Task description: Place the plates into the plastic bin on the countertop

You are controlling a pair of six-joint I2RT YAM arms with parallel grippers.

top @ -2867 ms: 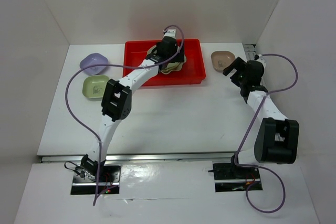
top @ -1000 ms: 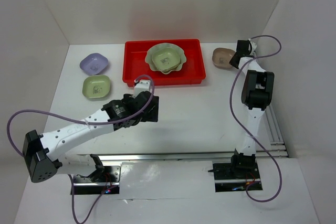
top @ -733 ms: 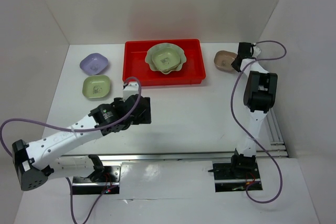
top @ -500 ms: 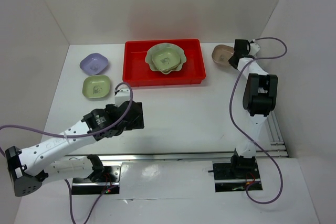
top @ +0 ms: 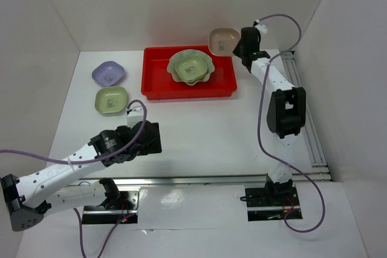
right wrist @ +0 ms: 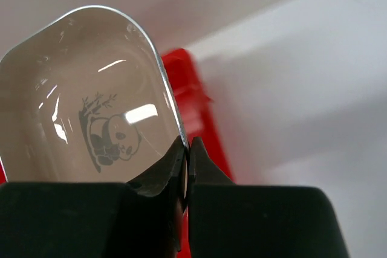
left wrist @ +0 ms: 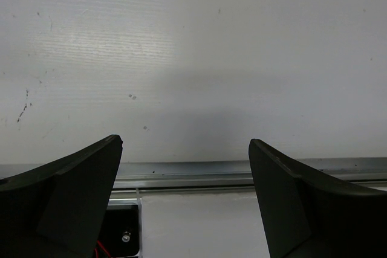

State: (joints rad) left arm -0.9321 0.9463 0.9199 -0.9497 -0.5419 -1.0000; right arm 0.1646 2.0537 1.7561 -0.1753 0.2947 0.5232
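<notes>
- The right hand (right wrist: 187, 149) is pressed together on the rim of a small brownish-pink rounded-square dish (right wrist: 91, 113). It pinches that edge between its two black fingers.
- The dish stands out beyond the fingertips, tilted and raised off the white counter (top: 205, 125). A panda print shows in its hollow.
- A shallow rectangular bright red plastic bin (top: 154, 86) lies to this hand's left and a little nearer the arm bases. In the top view the held dish sits at the bin's far right corner, but I cannot tell whether it hangs directly over the bin.
- Inside the bin, left of the right hand, rests a large pale green scalloped-rim dish (top: 176, 69) with a smaller green dish (top: 192, 64) nested in it.
- The left hand (left wrist: 185, 142) is spread wide and holds nothing. It is well above bare counter, with a metal rail (left wrist: 193, 170) just beside its fingertips.
- A small lavender rounded-square dish (top: 109, 73) and a small green rounded-square dish (top: 112, 99) sit on the counter, well apart from the left hand, farther out and to its left.
</notes>
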